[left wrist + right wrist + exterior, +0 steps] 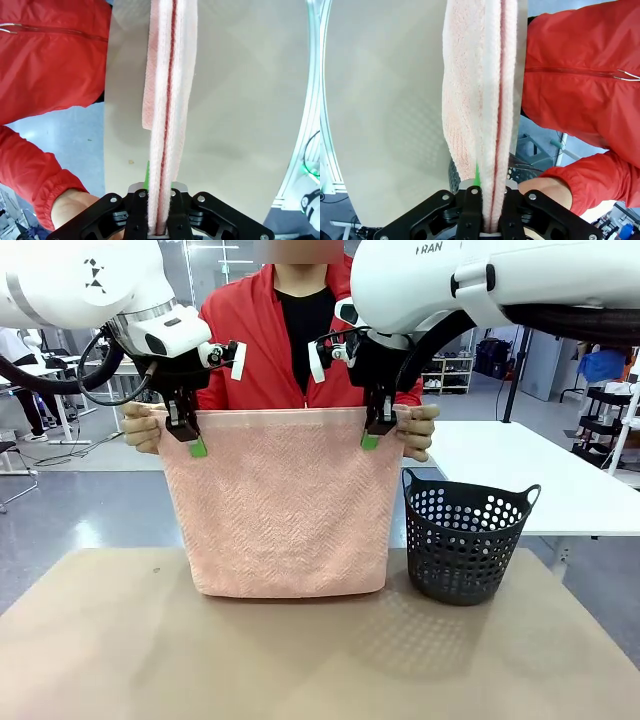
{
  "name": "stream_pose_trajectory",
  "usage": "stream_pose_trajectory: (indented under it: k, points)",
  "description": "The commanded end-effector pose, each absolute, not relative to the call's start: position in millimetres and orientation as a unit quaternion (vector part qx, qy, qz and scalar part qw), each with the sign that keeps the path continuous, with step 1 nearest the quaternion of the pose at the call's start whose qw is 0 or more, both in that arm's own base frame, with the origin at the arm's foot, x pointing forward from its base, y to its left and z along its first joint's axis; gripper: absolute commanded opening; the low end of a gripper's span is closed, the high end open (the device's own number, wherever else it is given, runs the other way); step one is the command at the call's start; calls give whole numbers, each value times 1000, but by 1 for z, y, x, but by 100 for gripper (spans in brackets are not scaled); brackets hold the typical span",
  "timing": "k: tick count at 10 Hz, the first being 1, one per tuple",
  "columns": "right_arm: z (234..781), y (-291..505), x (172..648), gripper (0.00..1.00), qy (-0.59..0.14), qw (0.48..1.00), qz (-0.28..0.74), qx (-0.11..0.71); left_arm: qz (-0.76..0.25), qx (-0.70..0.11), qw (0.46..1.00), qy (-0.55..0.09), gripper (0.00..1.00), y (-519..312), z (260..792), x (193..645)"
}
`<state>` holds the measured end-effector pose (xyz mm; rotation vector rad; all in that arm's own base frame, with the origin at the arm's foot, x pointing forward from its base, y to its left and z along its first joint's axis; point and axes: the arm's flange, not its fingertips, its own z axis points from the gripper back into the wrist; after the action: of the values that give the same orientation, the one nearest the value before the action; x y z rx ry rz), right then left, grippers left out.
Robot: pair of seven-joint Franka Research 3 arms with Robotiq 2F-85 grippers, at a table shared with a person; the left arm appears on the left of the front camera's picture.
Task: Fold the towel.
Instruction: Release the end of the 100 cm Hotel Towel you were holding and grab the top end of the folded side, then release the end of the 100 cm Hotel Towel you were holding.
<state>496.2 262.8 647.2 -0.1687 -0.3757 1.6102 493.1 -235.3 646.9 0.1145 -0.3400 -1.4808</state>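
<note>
Front view: the towel (275, 505) was seen hanging as a flat sheet, face-on to the camera, with its top edge run level from the left gripper (190, 437) to the right gripper (373, 430). Each gripper was closed on that top edge a little inboard of an upper corner, with the green pads pinched onto the cloth from above. Just outside the left gripper the corner was held by one hand (142, 428) of the person, and just outside the right gripper the opposite corner was held by the other hand (420, 430). The towel's lower edge was judged to touch the counter (300, 670), or to hang just above it. The basket (465, 540) was stood on the counter just beside the towel's lower corner on the robot's right.

In both wrist views the cloth was seen clamped between the fingers and dropping straight away from them toward the counter. More than one layer was visible, so the towel was taken to be doubled already.

The coming move was judged to turn on this: the towel lay directly below both grippers, its held edge was set across the counter from arm to arm, and neither arm was nearer than the other. Any laying-down or further fold would have to be made by both arms together, kept level and clear of the basket.
</note>
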Motion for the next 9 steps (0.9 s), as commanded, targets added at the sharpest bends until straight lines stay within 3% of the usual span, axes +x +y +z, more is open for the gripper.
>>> stream_pose_trajectory:
  k: [1,9]
  points:
    - [648,262,496,0,-168,673,716,-78,-671,53,724,-155,0,-235,648,493]
    - [648,262,496,0,-168,673,716,-78,-671,53,724,-155,0,-235,648,493]
